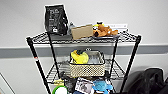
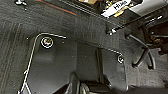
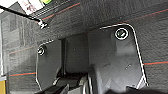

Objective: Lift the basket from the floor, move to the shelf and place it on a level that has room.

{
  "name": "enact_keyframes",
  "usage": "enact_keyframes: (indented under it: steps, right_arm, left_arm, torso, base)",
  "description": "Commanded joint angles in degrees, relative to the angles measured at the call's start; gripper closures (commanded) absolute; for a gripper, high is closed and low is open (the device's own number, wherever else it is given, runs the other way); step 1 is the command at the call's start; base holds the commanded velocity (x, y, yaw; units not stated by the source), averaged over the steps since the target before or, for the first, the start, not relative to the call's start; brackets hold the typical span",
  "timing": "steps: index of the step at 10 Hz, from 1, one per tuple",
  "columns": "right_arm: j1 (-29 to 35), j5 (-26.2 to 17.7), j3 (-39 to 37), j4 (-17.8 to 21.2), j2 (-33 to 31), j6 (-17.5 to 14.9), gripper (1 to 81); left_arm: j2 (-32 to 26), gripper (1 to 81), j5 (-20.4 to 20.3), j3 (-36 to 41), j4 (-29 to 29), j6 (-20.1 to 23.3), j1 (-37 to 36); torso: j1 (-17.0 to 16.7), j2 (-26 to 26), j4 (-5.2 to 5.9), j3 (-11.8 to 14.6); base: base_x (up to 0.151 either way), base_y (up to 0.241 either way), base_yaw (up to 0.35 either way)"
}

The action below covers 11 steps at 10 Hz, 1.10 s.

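**One basket on the rack's second tier**

I see the basket (image 1: 87, 65) resting on the level (image 1: 115, 71) just under the top tier of the shelf (image 1: 37, 62), a yellow soft toy (image 1: 79, 57) inside it. Both wrist cameras look down on the floor (image 2: 20, 27); I cannot tell how either gripper stands.

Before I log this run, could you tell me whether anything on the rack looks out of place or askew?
Nothing stands out. The basket sits level on the rack's second tier, holding a yellow toy, and the things on the top tier look settled.
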Motion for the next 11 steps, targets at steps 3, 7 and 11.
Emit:
enact_keyframes:
  steps: [3,7,11]
  right_arm:
    - [-1.4,-3.79,-18.7,-6.03,13.67,-0.55,1.0]
    - [-2.19,-3.79,-20.12,-7.79,15.96,-0.64,1.0]
    - [-3.33,-3.26,-20.55,-8.15,16.4,-0.55,1.0]
  left_arm:
    - [9.49,1.0,2.5,-13.87,3.04,0.15,0.18]
    - [16.26,1.0,3.12,-23.27,2.51,0.07,1.23]
    - [19.7,1.0,3.47,-27.86,2.34,-0.02,1.93]
  torso:
    - [-0.02,0.0,0.0,0.02]
    - [-0.06,0.0,0.0,0.04]
    - [-0.09,-0.05,0.0,0.06]
  base:
    - [0.0,0.0,0.0]
    - [0.0,0.0,0.0]
    - [0.0,0.0,0.0]
